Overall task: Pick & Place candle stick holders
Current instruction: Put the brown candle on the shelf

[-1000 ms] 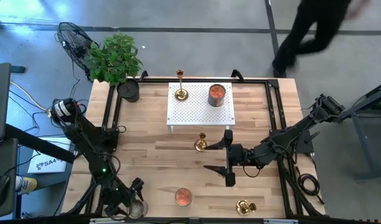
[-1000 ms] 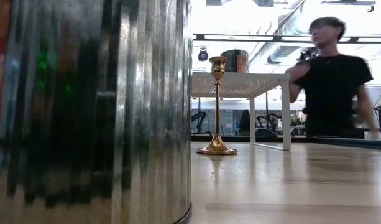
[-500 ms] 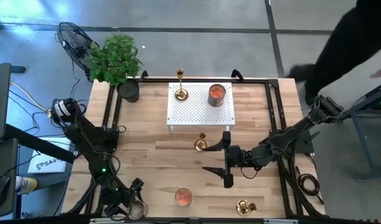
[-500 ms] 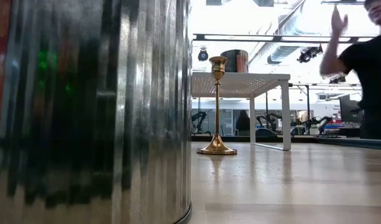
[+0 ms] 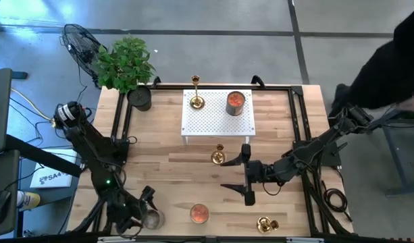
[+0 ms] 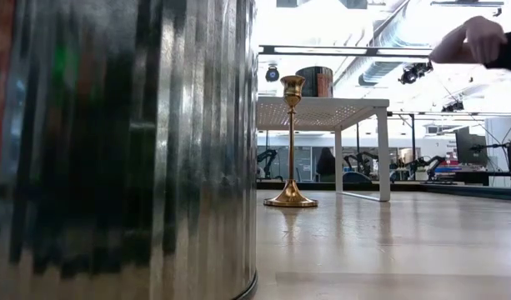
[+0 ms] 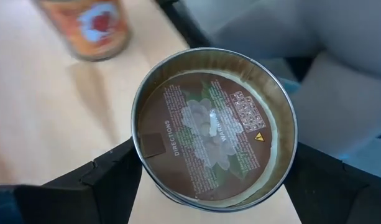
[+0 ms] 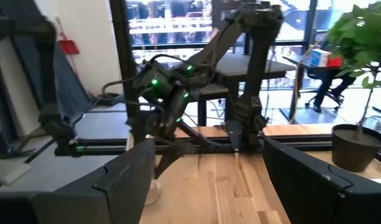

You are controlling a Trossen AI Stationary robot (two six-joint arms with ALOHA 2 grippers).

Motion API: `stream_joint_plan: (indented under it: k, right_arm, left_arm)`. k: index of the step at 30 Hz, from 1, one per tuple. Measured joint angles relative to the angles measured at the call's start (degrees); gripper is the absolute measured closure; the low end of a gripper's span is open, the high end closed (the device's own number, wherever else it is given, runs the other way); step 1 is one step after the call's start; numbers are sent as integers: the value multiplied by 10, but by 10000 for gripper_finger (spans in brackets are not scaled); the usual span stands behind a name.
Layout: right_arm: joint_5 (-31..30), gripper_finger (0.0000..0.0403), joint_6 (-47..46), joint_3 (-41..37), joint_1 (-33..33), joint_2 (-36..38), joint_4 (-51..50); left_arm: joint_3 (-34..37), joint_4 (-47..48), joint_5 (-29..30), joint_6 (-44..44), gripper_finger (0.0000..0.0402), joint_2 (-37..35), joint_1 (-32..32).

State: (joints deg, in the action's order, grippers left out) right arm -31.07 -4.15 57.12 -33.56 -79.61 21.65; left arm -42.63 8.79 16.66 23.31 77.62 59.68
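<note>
Three shiny gold-brass candle stick holders standing upright, stems vertical: one (image 5: pixel 196 100) on white perforated riser (image 5: pixel 217 120), one (image 5: pixel 218 156) before it, one (image 5: pixel 264 223) at near edge, left gripper (image 5: pixel 147 217) jaws straddling round silver tin (image 7: pixel 212 127), right gripper (image 5: pixel 245 173) hovering mid-table, jaws apart.

Count as I see it from above
I count three candle stick holders (image 5: pixel 196 101) (image 5: pixel 218 156) (image 5: pixel 264 223), three candle tins (image 5: pixel 235 102) (image 5: pixel 199 213) (image 5: pixel 152 219), one potted plant (image 5: pixel 125 64), one white stand (image 5: pixel 217 119), two arms.

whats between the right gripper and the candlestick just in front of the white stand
Nothing: in the high view only bare wood separates the right gripper from that candlestick.
</note>
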Motion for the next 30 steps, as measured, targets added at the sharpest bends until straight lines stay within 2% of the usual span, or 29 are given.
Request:
stream_joint_plan:
  k: [5,18,25,30]
  right_arm:
    - [0,109,7,0,-15,0,0]
    - [0,109,67,0,-44,1,-12]
    - [-12,109,73,0,-31,1,-59]
    - [-19,109,88,0,-28,1,-56]
  left_arm:
    - [-65,98,47,-7,78,-3,-25]
    - [-258,290,95,-97,78,-3,-114]
    - [-354,317,112,-167,79,-3,-161]
    - [-385,318,100,-197,80,-3,-194]
